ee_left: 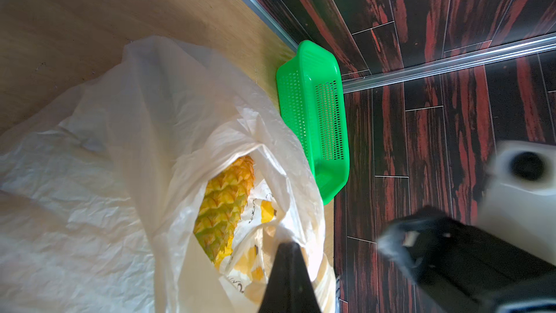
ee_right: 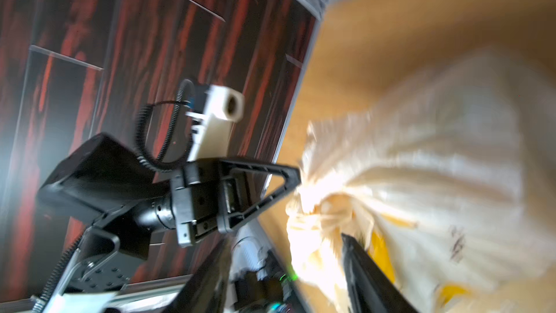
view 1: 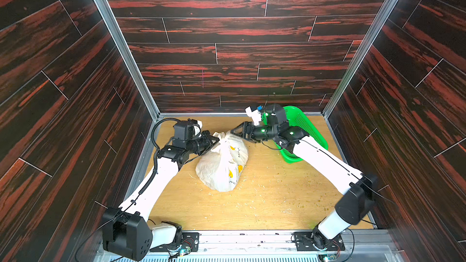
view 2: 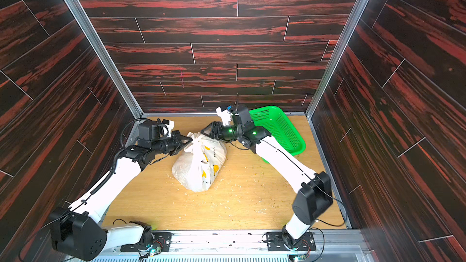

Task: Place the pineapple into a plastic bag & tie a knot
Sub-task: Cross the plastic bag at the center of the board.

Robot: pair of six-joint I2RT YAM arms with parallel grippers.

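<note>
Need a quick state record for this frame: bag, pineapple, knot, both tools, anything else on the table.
plastic bag: lying mid-table, white with yellow banana prints
pineapple: inside the bag, seen through a gap in the left wrist view
knot: bunched twist at the bag's far end; tightness unclear
left tool: shut, tip pinching bag plastic at the knot
right tool: jaws apart, bunched plastic between them; view blurred
green basket: far right corner of the table
table: strewn with small scraps

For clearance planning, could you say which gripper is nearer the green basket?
Right: the right gripper is between bag and basket; the left gripper is beyond the bag.
</note>
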